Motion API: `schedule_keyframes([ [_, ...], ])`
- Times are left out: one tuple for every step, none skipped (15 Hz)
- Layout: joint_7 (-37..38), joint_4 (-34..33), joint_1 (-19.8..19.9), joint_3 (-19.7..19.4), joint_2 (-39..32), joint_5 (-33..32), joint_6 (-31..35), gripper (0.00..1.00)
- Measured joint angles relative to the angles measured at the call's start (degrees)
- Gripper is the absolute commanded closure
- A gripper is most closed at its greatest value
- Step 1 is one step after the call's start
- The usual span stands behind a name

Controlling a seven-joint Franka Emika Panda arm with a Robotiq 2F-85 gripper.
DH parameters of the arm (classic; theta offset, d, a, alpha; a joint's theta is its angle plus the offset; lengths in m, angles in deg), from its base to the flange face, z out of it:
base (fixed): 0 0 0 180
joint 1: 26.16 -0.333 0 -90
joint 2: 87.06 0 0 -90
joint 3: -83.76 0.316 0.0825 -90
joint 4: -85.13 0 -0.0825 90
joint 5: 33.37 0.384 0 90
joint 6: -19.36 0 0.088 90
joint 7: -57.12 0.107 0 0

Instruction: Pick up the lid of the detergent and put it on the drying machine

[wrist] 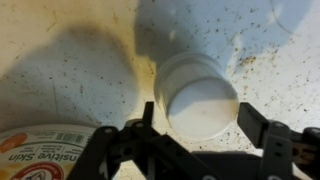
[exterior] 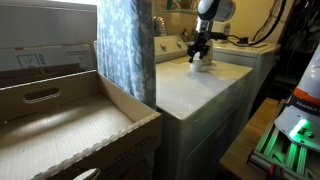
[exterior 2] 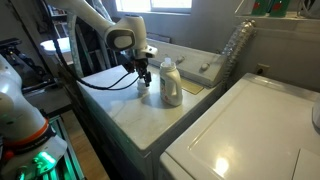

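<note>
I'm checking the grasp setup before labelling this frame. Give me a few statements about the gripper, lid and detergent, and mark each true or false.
1. The detergent stands upright on the machine. True.
2. The gripper hangs high, far from the detergent. False: it is low, close beside it.
3. In the wrist view the lid sits between the fingers. True.
4. The detergent's label is blue. False: it is yellow-orange.
</note>
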Motion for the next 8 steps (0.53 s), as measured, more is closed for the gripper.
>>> schedule_keyframes([
  [0.8, -0.2, 0.1, -0.1, 0.3, 0.0, 0.0, 0.0],
  [1.7, -0.4, 0.1, -0.2, 0.7, 0.0, -0.3, 0.0],
  [3.0, -0.8, 0.3, -0.3, 1.6, 0.0, -1.0, 0.0],
  [5.3, -1.4, 0.7, -0.5, 2.8, -1.0, -2.0, 0.0],
  [8.2, -2.3, 1.3, -0.7, 4.4, -2.3, -3.5, 0.0],
  [10.8, -3.3, 2.1, -1.0, 6.3, -3.7, -5.5, 0.0],
  [12.7, -4.5, 2.9, -1.2, 8.5, -4.8, -8.0, 0.0],
  [14.4, -6.0, 3.9, -1.4, 10.7, -6.1, -10.9, 0.0],
])
